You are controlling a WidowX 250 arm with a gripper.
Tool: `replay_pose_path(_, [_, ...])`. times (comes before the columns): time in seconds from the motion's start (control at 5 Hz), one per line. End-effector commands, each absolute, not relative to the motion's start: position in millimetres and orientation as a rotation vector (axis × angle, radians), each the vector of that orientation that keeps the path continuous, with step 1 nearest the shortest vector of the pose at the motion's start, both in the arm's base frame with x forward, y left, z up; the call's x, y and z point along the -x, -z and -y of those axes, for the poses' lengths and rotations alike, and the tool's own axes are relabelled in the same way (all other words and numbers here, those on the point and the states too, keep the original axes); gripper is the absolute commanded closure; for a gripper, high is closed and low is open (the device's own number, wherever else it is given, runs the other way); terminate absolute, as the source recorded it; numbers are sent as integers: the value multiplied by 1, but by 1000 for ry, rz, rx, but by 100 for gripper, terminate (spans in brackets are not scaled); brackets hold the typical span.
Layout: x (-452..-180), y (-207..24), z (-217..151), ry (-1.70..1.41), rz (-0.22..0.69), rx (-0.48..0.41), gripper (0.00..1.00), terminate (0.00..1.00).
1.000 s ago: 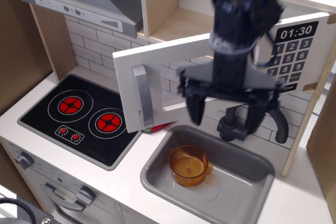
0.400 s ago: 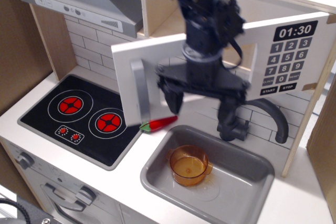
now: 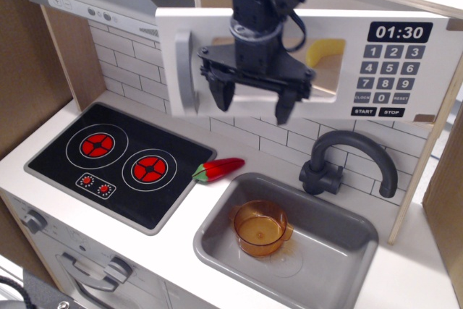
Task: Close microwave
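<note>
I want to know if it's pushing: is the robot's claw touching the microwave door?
Cannot tell. The one view shows the open gripper right over the microwave door, its jaws overlapping the white panel, but from this angle no contact or gap shows.

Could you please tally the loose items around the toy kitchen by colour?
Red: 1, the red toy chilli pepper on the counter.
Orange: 1, the translucent orange plastic pot in the grey sink.
Yellow: 1, a yellow item behind the white microwave door's window.
Total: 3
</note>
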State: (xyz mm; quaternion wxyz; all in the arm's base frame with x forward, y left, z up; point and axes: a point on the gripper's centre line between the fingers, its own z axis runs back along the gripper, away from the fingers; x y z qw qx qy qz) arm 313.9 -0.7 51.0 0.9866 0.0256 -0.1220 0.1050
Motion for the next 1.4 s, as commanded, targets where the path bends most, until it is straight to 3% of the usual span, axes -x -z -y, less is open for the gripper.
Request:
replay_pose_path(0.0, [-351,-66,-11,-185,358,-58,0,0])
replay_pose_path(1.2, [-387,-73,-26,-241,386,-62,0,0])
